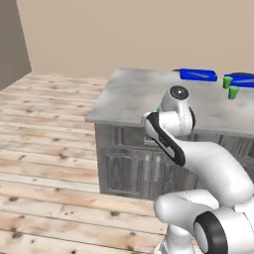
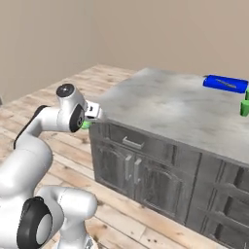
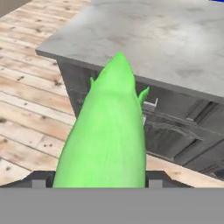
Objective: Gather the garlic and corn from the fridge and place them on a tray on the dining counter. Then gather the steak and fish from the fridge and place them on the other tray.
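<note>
Now the jaws grip the light-green smooth oblong corn (image 3: pixel 109 135), held in the air just off the corner of the grey marbled stone bench (image 3: pixel 162 39), above the wooden floor (image 3: pixel 26 113).

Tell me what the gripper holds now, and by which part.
The gripper holds the corn by its thick end; the pointed tip sticks out ahead.

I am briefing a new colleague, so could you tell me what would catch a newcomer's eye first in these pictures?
The bright green corn looms largest, held lengthwise in the gripper in the hand view, pointing toward the grey marbled dining counter. Next comes the white robot arm, folded up in front of the counter's near corner. At the counter's far end lies a blue tray, with a small green cup close by.
</note>
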Tool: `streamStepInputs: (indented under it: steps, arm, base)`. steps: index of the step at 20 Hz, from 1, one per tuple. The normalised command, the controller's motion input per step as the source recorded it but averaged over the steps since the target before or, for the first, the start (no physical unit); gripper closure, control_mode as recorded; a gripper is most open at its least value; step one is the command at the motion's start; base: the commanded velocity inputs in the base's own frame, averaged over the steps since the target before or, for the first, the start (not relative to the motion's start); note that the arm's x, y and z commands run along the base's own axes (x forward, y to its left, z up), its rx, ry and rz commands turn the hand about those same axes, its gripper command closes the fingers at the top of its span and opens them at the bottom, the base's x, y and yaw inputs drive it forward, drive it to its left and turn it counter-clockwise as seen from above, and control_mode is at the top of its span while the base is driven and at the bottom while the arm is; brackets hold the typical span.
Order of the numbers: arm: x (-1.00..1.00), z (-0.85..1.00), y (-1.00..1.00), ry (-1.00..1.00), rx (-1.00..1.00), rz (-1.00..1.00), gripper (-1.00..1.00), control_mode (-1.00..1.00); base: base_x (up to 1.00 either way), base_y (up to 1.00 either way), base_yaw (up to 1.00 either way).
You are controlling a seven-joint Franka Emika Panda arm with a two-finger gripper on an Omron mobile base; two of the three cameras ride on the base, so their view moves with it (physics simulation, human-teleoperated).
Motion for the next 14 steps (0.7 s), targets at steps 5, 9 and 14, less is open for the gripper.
streamStepInputs:
  steps: [5,9,14]
  arm:
    - [0.00,0.00,0.00,0.00,0.00,0.00,1.00,1.00]
    - [0.00,0.00,0.00,0.00,0.00,0.00,1.00,1.00]
    - [0.00,0.00,0.00,0.00,0.00,0.00,1.00,1.00]
  base:
    - [0.33,-1.00,-0.23]
    - [0.01,-1.00,-0.17]
    - [0.00,-1.00,-0.17]
